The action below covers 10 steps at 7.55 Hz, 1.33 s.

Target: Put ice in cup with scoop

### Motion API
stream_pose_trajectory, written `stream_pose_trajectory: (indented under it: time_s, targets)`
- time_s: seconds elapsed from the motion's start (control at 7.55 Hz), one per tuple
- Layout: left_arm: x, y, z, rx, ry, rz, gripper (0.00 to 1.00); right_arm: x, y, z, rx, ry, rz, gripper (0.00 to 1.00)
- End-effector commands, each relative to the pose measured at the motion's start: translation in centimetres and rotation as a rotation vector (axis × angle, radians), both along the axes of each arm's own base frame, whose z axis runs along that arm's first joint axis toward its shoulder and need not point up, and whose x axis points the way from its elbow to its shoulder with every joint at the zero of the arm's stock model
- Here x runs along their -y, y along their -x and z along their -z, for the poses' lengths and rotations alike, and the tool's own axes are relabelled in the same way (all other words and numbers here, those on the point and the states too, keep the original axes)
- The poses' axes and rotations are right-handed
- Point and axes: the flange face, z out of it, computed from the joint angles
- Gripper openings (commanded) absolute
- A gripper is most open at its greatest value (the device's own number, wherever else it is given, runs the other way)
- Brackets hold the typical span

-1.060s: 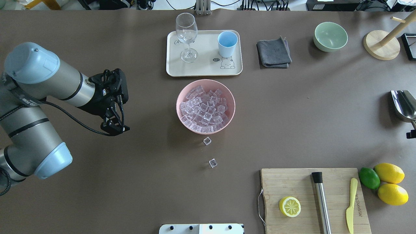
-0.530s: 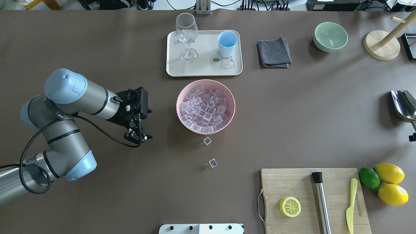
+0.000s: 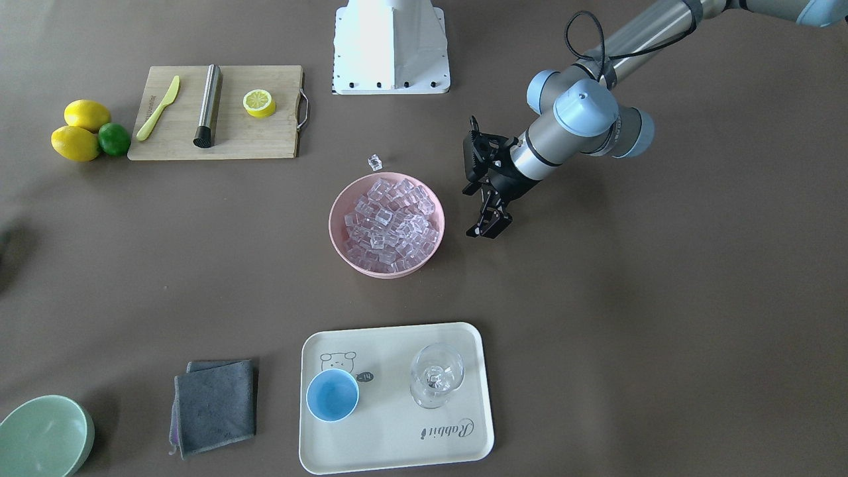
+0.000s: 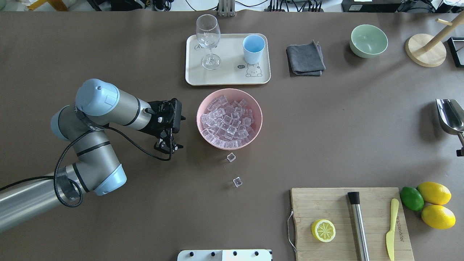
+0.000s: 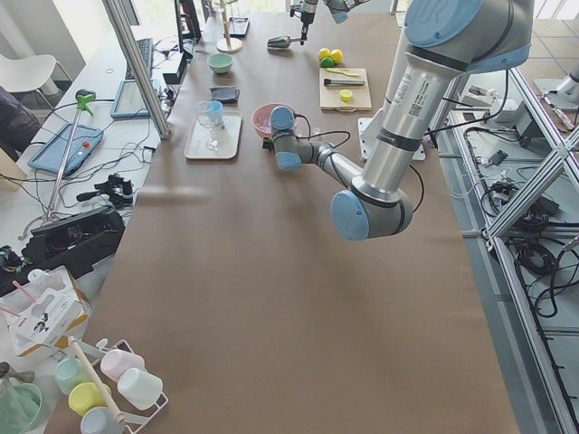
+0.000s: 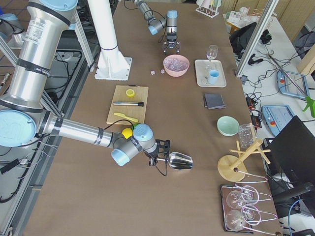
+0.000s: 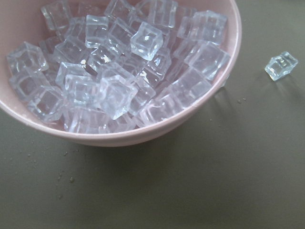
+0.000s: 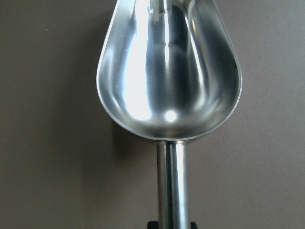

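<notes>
The ice (image 4: pixel 227 121) fills a pink bowl (image 4: pixel 198 117) at mid-table; it also shows in the left wrist view (image 7: pixel 114 71). Two loose cubes (image 4: pixel 231 157) lie on the table just in front of the bowl. The light-blue cup (image 4: pixel 253 49) stands empty on a cream tray (image 4: pixel 228 69) behind the bowl. My left gripper (image 4: pixel 168 146) is open and empty, just left of the bowl. My right gripper (image 6: pixel 157 158) is shut on the handle of the silver scoop (image 8: pixel 169 71), which is empty and sits at the table's far right (image 4: pixel 449 117).
A wine glass (image 4: pixel 208 40) shares the tray. A grey cloth (image 4: pixel 305 59), a green bowl (image 4: pixel 368 40) and a wooden stand (image 4: pixel 426 49) are at the back right. A cutting board (image 4: pixel 326 206) with half lemon, steel cylinder and knife is front right, beside lemons (image 4: pixel 435 204).
My left arm has swung to the right, bringing its gripper close beside the pink bowl. The scoop and right gripper have barely moved.
</notes>
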Motion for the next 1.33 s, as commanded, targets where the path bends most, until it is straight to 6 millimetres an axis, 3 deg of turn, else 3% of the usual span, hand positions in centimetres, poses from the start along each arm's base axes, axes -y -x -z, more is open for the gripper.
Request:
stream_pose_trajectory:
  time_s: [0.0, 0.13, 0.4, 0.53, 0.66, 0.8, 1.19]
  targets:
    - [1.3, -1.7, 1.0, 0.002, -0.049, 0.001, 0.98, 0.8, 0.2, 3.9, 0.022, -0.111, 0.052, 0.0]
    - [1.8, -2.4, 1.6, 0.002, -0.031, 0.008, 0.98, 1.5, -0.4, 5.9, 0.022, -0.164, 0.061, 0.0]
    - [2.1, -2.9, 2.0, -0.01, 0.096, 0.045, 0.98, 3.8, -0.1, 13.6, -0.013, -0.255, 0.14, 0.0]
    - [2.2, -2.9, 2.0, -0.008, 0.103, 0.05, 0.99, 6.0, 0.7, 16.7, 0.014, -0.296, 0.179, 0.0]
    - [2.1, -3.0, 2.0, -0.012, 0.147, 0.061, 0.99, 9.5, 2.0, 20.2, 0.016, -0.325, 0.23, 0.0]
    - [1.9, -2.8, 1.9, -0.017, 0.158, 0.06, 0.99, 11.1, 2.6, 22.5, 0.0, -0.323, 0.254, 0.0]
    - [1.1, -3.2, 2.2, -0.036, 0.146, 0.045, 0.98, 10.9, 2.1, 25.7, -0.123, -0.503, 0.42, 0.0]
